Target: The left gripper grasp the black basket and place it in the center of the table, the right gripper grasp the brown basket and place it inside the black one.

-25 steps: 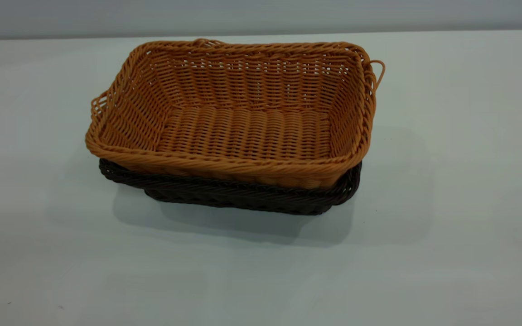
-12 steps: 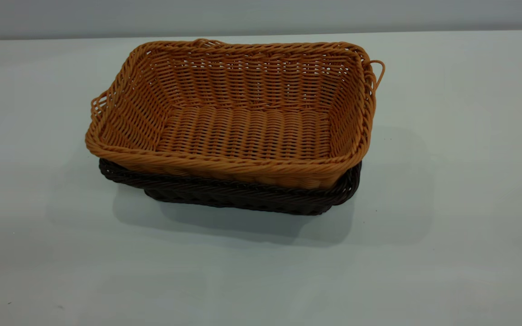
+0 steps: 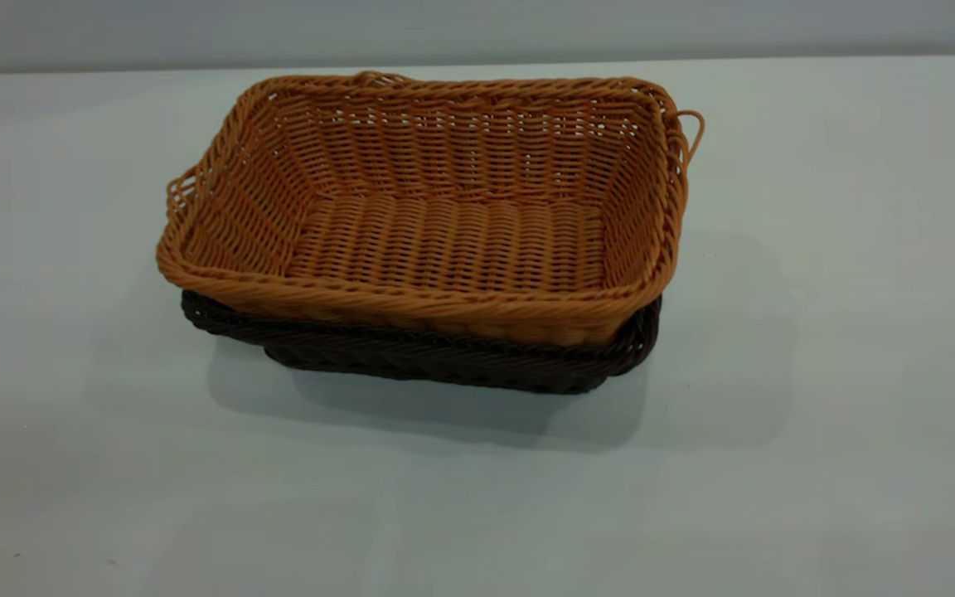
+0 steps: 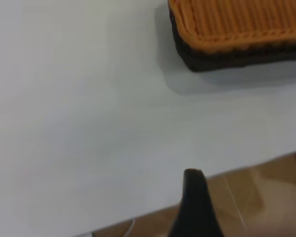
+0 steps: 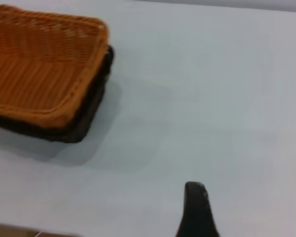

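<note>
At bench (image 3: 859, 332) centre, brown basket (image 3: 444, 232) sat nested in black basket (image 3: 444, 365). Task looked done; next, just stay clear. Left tool (image 4: 196, 207) & right tool (image 5: 196, 210) well apart from baskets; spread can't be told.

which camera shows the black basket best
The exterior view: the black basket shows its front rim and front wall under the brown basket. The right wrist view shows only a corner and parts of two sides; the left wrist view, one corner and edge.

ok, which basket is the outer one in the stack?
The black basket: it rests on the table, and the brown basket sits nested inside it.
</note>
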